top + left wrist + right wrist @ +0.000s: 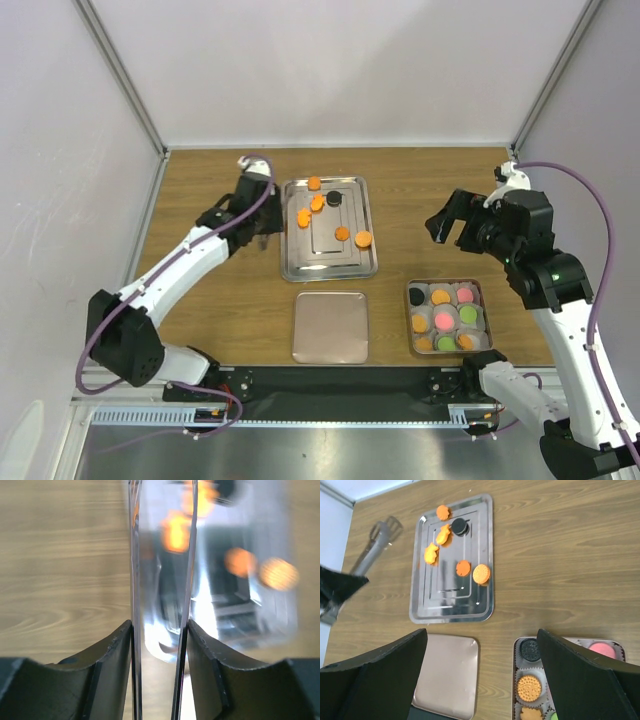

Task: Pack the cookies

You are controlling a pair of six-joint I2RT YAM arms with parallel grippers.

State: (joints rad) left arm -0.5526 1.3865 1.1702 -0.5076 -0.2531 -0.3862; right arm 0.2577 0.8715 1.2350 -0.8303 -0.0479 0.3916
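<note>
Several orange cookies (342,233) and one black cookie (334,199) lie on a silver tray (300,265). They also show in the right wrist view as orange cookies (481,573) and a black one (459,526). More cookies sit in paper cups in a small square box (447,285), which also appears in the right wrist view (516,680). My left gripper (262,234) is shut on metal tongs (134,580) at the tray's left edge; the tongs also show in the right wrist view (375,550). My right gripper (450,226) is open and empty, held above the table right of the tray.
A flat square lid (330,327) lies in front of the tray, left of the box. White walls close in the table at the back and both sides. Bare wood lies between the tray and the box.
</note>
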